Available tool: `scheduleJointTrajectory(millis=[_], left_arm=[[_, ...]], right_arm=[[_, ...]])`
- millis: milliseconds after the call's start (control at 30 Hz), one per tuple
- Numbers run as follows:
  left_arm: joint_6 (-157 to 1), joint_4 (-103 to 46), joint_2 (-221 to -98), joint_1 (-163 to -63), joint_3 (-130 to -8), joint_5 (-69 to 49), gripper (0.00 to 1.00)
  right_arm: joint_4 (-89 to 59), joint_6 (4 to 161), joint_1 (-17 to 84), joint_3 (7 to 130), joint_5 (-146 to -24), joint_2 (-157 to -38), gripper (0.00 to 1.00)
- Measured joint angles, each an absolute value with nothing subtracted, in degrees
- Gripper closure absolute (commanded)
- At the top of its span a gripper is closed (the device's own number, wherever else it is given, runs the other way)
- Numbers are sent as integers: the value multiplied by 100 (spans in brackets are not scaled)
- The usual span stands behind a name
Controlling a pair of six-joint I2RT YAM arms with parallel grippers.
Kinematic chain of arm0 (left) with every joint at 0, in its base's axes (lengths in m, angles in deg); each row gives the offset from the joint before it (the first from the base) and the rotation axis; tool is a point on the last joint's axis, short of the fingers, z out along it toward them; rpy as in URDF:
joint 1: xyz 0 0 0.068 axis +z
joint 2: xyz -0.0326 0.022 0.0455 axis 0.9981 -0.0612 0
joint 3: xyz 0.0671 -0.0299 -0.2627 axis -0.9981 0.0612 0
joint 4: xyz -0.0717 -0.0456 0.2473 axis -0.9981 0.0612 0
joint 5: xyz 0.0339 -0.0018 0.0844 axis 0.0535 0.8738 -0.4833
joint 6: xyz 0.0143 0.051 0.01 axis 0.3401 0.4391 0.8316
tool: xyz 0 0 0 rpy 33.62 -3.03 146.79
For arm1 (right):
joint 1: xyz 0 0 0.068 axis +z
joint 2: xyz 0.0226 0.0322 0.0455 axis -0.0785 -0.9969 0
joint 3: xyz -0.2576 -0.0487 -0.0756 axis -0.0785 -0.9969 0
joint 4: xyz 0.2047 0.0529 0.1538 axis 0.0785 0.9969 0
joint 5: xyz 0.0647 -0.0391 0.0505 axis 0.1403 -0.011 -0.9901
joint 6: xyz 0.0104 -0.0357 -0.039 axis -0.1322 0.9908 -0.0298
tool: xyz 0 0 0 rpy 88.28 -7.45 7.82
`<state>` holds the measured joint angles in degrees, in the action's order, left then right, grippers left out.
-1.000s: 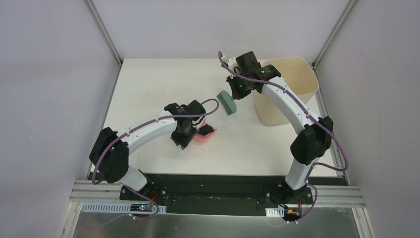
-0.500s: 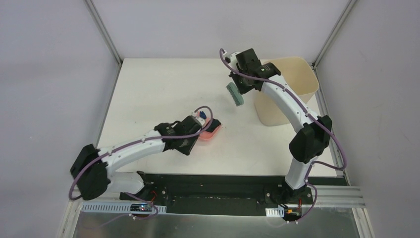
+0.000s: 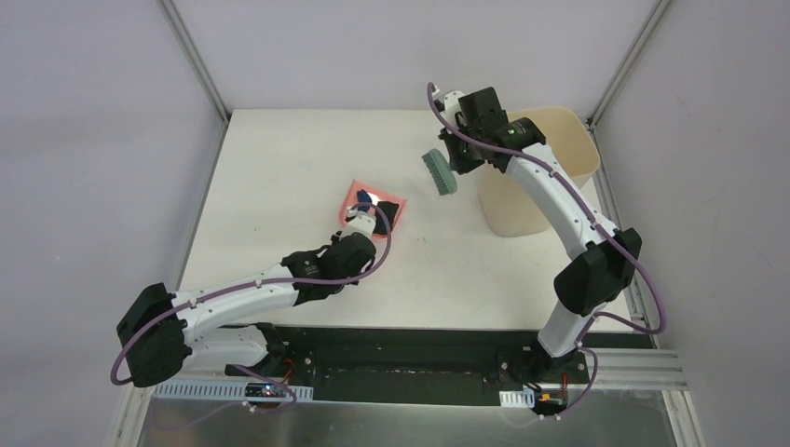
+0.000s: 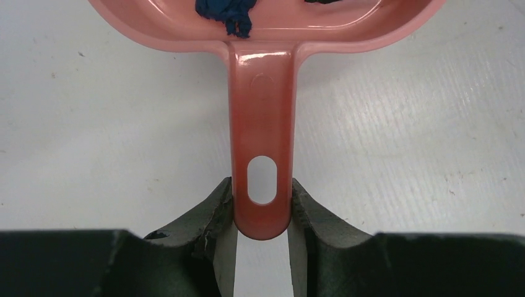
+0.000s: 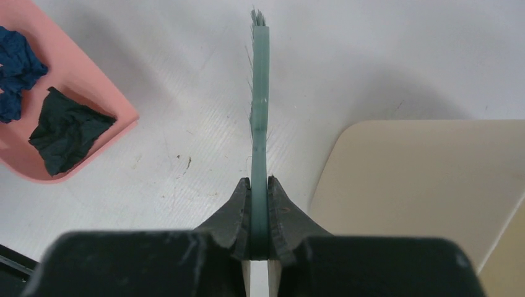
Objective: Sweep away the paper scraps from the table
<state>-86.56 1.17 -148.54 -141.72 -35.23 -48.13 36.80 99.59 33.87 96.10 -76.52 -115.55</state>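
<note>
Paper scraps [image 3: 385,221] lying in the pink dustpan [image 3: 352,192] above the white surface [image 3: 279,168]

A crumpled dark blue wad [image 5: 15,68] and a crumpled black wad [image 5: 67,131] sit just beside each other inside the pan, which is held above the surface; the surface is flat, white and faintly scuffed and speckled, with grey frame posts [image 3: 194,58] at its far corners

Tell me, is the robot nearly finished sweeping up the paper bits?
Nearly. Dark crumpled paper scraps lie in the pink plastic dustpan; none shows on the white tabletop. The left gripper holds the pan's handle, the right gripper the teal brush. Remaining: emptying into the beige bin.
</note>
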Motion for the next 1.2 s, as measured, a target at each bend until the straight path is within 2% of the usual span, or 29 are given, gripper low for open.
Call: scheduleJointTrajectory(millis=[400, 633, 900, 1067, 1200], left_arm=[[-8637, 157, -15171, -14206, -4061, -4981, 100], [-8514, 426, -15521, -14206, -4911, -4968, 100], [-7784, 710, -16686, -14204, -7368, -4935, 100], [-7388, 852, -17822, -14206, -9035, -4708, 100], [-7262, 917, -18596, -14204, -9824, -4461, 100]], right_arm=[[3663, 9946, 3131, 8980, -7941, -11177, 100], [4004, 9948, 2718, 8060, -8813, -9798, 100], [4170, 9629, 1756, 6666, -9855, -7852, 100], [4316, 9347, 976, 6222, -10596, -7564, 100], [4484, 9166, 556, 5945, -11169, -7476, 100]])
